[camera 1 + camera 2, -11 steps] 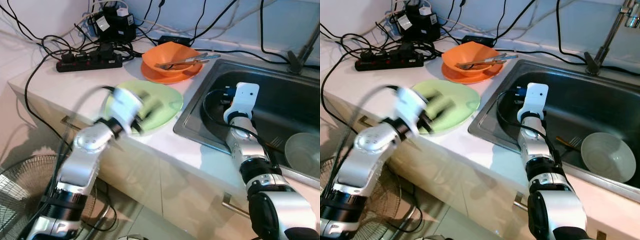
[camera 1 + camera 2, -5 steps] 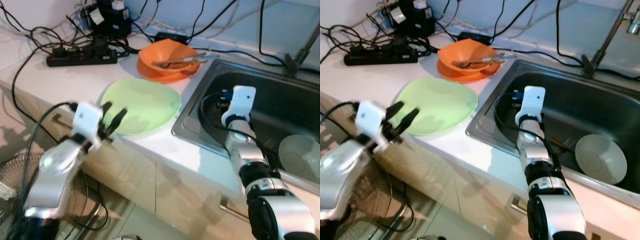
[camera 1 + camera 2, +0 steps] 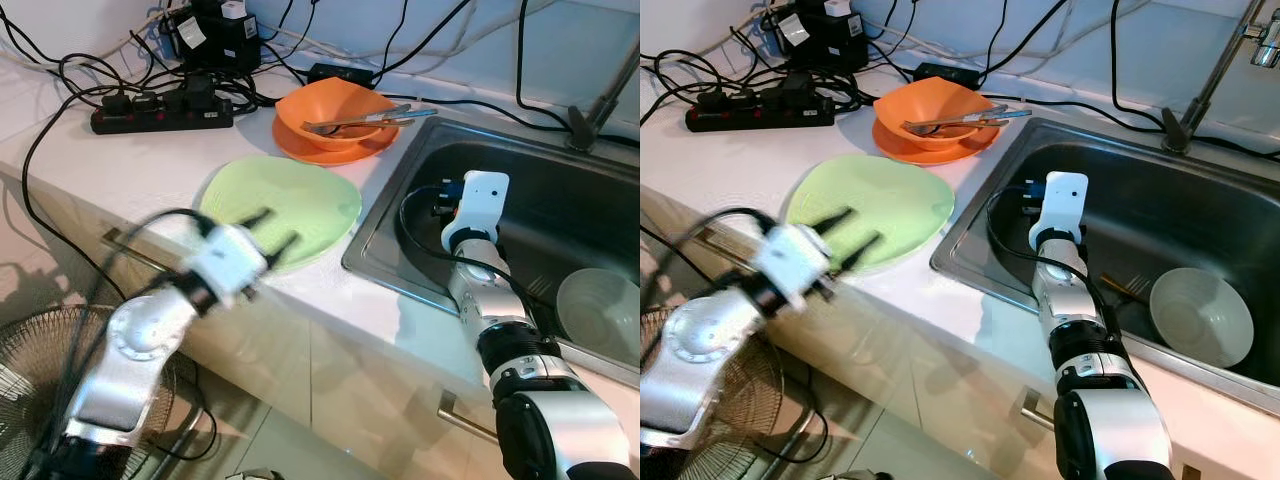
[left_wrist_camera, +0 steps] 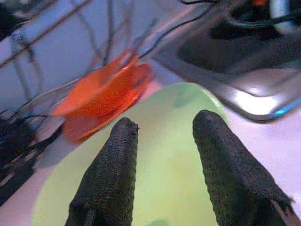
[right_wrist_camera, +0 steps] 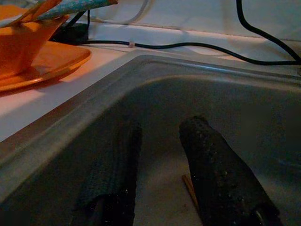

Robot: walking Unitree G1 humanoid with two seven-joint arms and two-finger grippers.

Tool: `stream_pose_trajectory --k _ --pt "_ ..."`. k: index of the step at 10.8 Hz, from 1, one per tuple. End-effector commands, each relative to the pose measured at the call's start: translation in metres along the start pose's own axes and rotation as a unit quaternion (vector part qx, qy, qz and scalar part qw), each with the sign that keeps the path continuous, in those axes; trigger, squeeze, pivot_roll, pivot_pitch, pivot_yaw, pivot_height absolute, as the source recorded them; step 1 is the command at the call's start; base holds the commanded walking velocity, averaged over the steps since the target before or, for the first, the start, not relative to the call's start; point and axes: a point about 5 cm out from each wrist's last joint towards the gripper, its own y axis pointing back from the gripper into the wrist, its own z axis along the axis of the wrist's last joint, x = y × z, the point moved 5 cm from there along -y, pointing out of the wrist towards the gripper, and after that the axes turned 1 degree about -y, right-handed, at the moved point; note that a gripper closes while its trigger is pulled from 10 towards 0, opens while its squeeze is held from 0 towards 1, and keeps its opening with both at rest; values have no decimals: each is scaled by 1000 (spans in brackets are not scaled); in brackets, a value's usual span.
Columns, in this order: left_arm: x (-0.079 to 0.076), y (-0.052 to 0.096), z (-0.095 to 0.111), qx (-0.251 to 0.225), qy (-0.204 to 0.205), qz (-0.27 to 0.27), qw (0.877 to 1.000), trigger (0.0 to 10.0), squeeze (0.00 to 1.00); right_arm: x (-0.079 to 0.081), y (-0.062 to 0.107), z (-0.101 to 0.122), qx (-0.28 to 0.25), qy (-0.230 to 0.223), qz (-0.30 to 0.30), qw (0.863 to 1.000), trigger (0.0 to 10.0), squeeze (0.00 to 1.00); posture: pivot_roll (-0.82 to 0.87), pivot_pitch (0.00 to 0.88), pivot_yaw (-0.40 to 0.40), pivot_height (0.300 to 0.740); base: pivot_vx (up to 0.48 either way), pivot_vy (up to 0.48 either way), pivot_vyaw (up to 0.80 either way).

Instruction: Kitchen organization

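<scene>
While its two fingers [image 4: 110, 183] stand apart with nothing between them, the left gripper [image 3: 270, 228] hovers over the near edge of the green plate [image 3: 300, 195] on the counter [image 3: 130, 160]. Behind the plate is an orange bowl [image 3: 340, 112] with cutlery. The right gripper [image 5: 160, 174], fingers also apart and empty, hangs inside the sink [image 3: 1160, 200], near a white bowl [image 3: 1200, 318].

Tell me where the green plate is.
The green plate lies flat on the counter left of the sink, just in front of the orange bowl, with the open left gripper over its near edge.
</scene>
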Motion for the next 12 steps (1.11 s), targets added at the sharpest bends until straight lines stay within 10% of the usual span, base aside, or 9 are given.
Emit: stream_pose_trajectory --k 1,7,12 --pt "-9 -5 9 -13 -17 -33 999 10000 0 -9 9 -27 41 8 -7 999 10000 0 185 60 43 740 0 0 0" --pt "-27 9 -20 74 -74 -122 987 10000 0 -10 8 -28 44 11 -8 999 10000 0 198 62 30 740 0 0 0" --pt "-10 21 -46 162 -119 -119 972 10000 0 -5 10 -31 51 8 -2 999 10000 0 204 87 33 740 0 0 0"
